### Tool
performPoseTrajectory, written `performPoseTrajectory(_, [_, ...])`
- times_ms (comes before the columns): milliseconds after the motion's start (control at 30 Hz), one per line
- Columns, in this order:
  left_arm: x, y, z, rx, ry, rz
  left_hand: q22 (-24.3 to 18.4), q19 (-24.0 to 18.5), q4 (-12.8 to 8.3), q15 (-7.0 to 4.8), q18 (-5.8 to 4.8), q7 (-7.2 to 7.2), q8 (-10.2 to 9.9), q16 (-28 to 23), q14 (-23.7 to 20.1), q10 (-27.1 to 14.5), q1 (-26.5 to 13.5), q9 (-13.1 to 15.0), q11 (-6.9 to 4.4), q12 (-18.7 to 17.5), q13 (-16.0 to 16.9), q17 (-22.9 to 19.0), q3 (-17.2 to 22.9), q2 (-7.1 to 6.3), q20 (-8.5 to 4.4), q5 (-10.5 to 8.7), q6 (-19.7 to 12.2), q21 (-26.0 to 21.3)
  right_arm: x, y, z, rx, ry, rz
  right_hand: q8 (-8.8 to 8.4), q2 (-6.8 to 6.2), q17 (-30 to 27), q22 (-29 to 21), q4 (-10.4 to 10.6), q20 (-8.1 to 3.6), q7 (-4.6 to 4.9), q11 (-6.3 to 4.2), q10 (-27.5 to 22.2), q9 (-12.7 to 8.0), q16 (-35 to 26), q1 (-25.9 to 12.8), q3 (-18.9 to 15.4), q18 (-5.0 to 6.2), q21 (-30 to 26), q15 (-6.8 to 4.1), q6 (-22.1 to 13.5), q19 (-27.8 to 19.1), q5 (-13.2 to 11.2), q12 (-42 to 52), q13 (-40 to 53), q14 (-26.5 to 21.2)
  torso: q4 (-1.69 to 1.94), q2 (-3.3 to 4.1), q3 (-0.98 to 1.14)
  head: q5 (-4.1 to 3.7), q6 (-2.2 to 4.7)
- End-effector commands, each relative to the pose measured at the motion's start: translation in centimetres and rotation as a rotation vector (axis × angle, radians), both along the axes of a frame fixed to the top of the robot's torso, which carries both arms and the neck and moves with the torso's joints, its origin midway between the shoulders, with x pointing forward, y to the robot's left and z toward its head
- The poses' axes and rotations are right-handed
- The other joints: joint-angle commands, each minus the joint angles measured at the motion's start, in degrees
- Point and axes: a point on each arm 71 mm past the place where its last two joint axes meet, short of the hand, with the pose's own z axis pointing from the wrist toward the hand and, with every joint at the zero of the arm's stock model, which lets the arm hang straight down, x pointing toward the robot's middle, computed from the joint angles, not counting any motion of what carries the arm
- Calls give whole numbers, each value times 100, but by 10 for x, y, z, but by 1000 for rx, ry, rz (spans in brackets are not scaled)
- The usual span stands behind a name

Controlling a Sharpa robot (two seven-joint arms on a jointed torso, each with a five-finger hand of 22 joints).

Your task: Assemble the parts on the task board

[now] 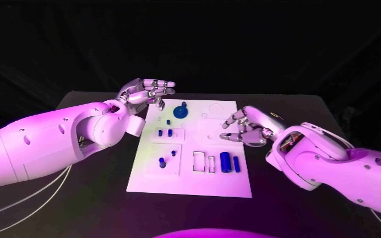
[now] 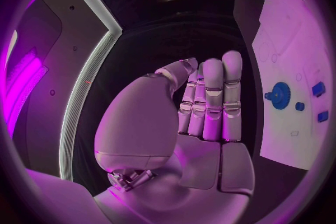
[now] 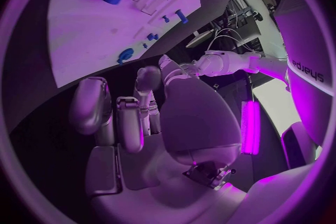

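The left hand [image 1: 147, 92] hovers at the upper left corner of the task board [image 1: 151, 166], fingers loosely bent and apart, holding nothing. The right hand [image 1: 248, 126] hangs over the board's right edge at mid-height, fingers curled but separated, also empty. The white board lies in the middle of the black surface [image 1: 71, 194], its long axis running from the bottom of the frame toward the top. Near its top stands a round blue gear [image 1: 181, 111] with a knob. Below it sit two short blue pegs [image 1: 164, 133], then two more small pegs [image 1: 167, 158]. At lower right a thick blue cylinder [image 1: 226, 162] and a thinner blue rod [image 1: 237, 164] lie side by side, long axes parallel to the board's length.
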Motion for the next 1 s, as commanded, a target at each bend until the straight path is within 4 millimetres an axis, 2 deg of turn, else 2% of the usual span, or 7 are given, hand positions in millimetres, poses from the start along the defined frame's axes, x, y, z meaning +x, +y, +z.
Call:
performPoseTrajectory(33, [-1,-1,1,-13,-7,-13,-5,-27,-8,-3,66,23,-14,-23,-28,-40,-18,-6,4,27,6,-4,-37,61,9,5,-11,-31,-10,-18,-9,-56,149,-95,105,86,1206,201,150,-4,-50,-31,97,209,127,-133,-267,-105,214,52,13,66,-21,1251,1514,543,-88,-39,-8,-168,-5])
performPoseTrajectory(167, [-1,-2,1,-13,-6,-14,-6,-27,-6,-2,66,24,-13,-22,-28,-41,-22,-6,4,28,7,-4,-40,62,10,4,-11,-33,-26,-36,-12,-129,146,-156,178,54,1394,377,252,14,-23,-21,276,418,222,-164,-545,-141,403,37,-62,116,-33,1843,2333,578,-142,-60,-11,-221,-35])
performPoseTrajectory(300, [-1,-2,1,-13,-6,-14,-8,-26,-4,-2,66,24,-12,-21,-28,-42,-27,-7,4,30,7,-5,-45,62,10,2,-10,-35,-34,-37,-19,-166,145,-191,243,72,1483,486,342,14,-33,-19,383,598,266,-134,-723,-160,517,42,-111,149,39,2065,2663,595,-181,-76,-18,-217,-75])
performPoseTrajectory(400, [-1,-2,1,-13,-5,-16,-8,-26,-4,-2,66,24,-12,-21,-28,-42,-27,-7,4,30,7,-5,-45,62,10,2,-10,-35,-38,-34,-26,-181,151,-207,263,78,1504,526,385,12,-38,-14,414,661,276,-130,-783,-167,558,48,-129,161,82,2116,2745,600,-172,-74,-23,-215,-96])
performPoseTrajectory(500, [-1,-2,0,-13,-5,-16,-8,-26,-4,-2,66,24,-12,-21,-28,-42,-27,-7,4,30,7,-5,-45,62,10,2,-10,-35,-39,-28,-34,-190,159,-216,287,73,1505,554,442,13,-39,-15,434,746,276,-123,-865,-170,580,50,-156,166,241,2150,2810,600,-159,-73,-30,-224,-114])
performPoseTrajectory(733, [-1,-2,0,-13,-4,-17,-7,-24,0,-1,65,23,-10,-20,-28,-42,-35,-7,5,33,9,-8,-52,65,11,1,-8,-36,-39,-14,-47,-199,169,-211,321,100,1505,593,487,17,-37,-13,448,903,276,-84,-1005,-174,599,51,-212,168,673,2171,2880,600,-166,-70,-35,-176,-152])
performPoseTrajectory(1000, [-1,-2,0,-13,-3,-16,-7,-24,0,-1,65,23,-10,-20,-28,-42,-35,-7,5,33,9,-8,-52,65,11,1,-8,-36,-35,0,-56,-198,158,-198,324,111,1505,592,488,19,-35,-11,440,942,276,-71,-1041,-172,587,53,-231,163,761,2158,2876,600,-171,-65,-33,-142,-183])
